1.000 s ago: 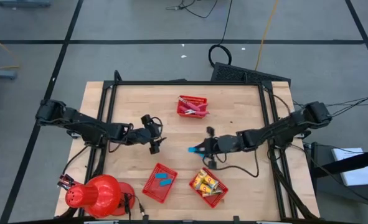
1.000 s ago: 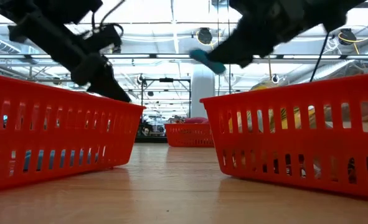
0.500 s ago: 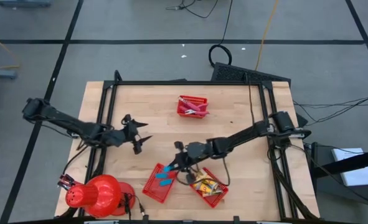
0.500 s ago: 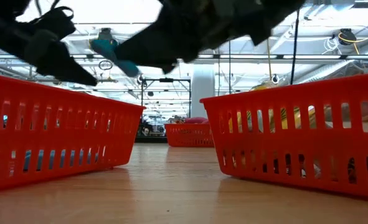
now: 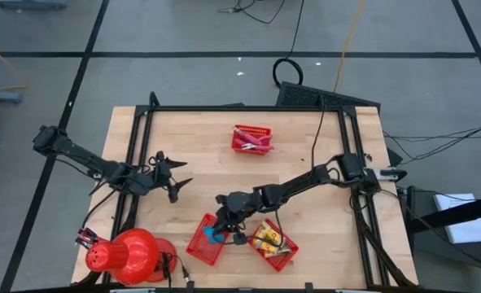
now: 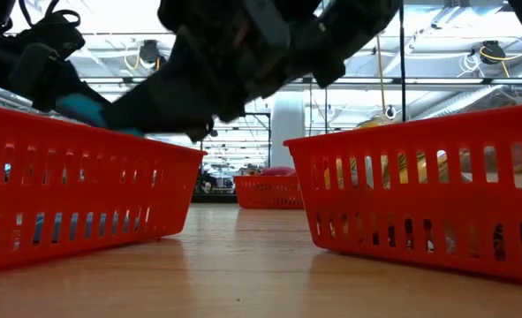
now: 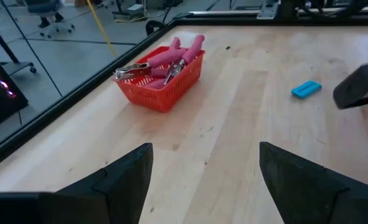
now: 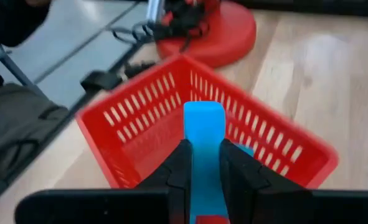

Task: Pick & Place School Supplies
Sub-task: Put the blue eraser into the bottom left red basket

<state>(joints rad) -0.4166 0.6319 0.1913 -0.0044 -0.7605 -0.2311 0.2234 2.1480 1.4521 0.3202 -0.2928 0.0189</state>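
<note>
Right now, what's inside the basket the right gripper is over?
The right gripper, shut on a blue block, hangs over the red basket. One more blue piece shows inside; the block and fingers hide part of the floor.

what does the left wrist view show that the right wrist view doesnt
Only the left wrist view shows the small red basket of pink-handled tools, a blue block lying loose on the wooden table, and the left gripper with its fingers apart and nothing between them.

Only the right wrist view shows the right gripper shut on a blue block, held over an open red basket, with the base of the big red dome beyond.

Both show the same light wooden tabletop and red mesh baskets.
</note>
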